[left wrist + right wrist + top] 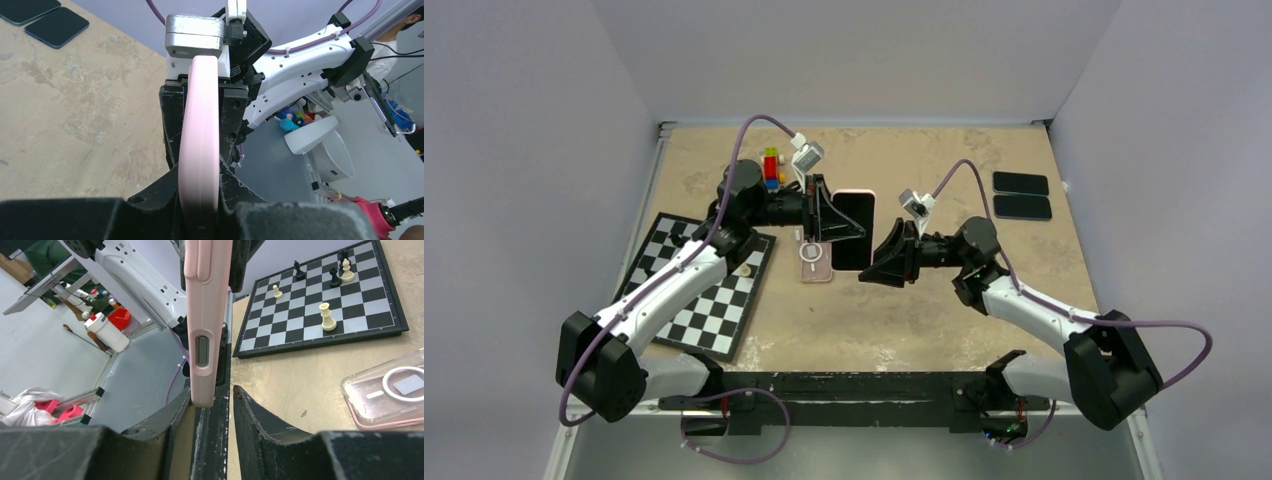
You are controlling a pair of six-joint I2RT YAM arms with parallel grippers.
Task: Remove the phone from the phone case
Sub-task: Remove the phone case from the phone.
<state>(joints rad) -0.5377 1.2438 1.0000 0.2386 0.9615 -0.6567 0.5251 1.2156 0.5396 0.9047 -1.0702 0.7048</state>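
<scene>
The black phone in its pink rubbery case (199,130) hangs above mid-table, pinched by the closed left gripper (199,212) — the right gripper (212,390) straddles its near end, jaws partly apart, contact unclear — open speckled tabletop (904,320) around.

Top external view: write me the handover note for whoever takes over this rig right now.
Left gripper: shut on the pink case, holding it off the table.
Right gripper: its fingers straddle the case's other end; cannot tell whether they press it.
Phone: screen showing, apparently not yet out of the pink case.
An empty clear case lies flat on the table beside it.
Done: cased phone lifted, both arms at it.
Left: work the case off and free the phone.
</scene>
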